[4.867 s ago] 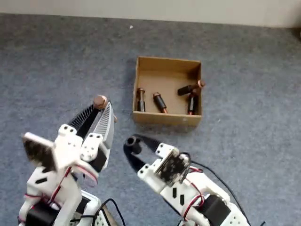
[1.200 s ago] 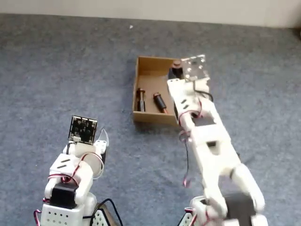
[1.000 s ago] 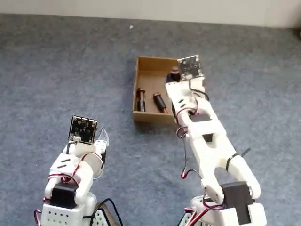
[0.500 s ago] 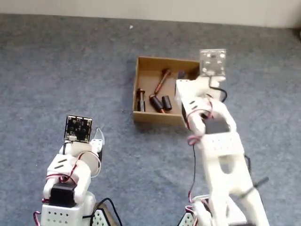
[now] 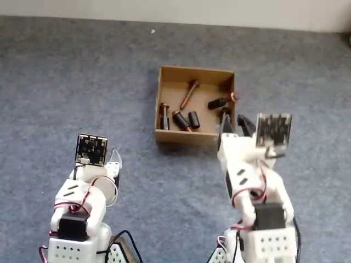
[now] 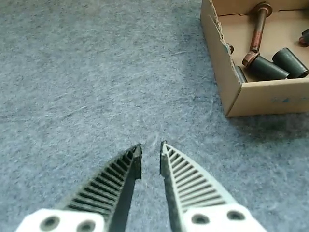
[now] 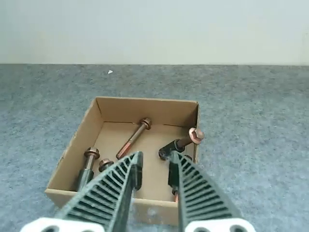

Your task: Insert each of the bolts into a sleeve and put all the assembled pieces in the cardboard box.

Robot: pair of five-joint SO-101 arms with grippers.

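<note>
Where the cardboard box sits, one bolt (bare) lies inside

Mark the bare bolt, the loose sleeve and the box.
bare bolt (image 5: 187, 96), high view, mid shank
loose sleeve (image 5: 193, 119), high view, middle of its side
box (image 5: 193, 74), high view, far wall

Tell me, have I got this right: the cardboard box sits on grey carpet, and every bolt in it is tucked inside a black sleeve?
Not every one. The high view shows one bolt lying bare in the cardboard box, with a black sleeve lying loose near it. The rest holds: the box sits on grey carpet.
</note>
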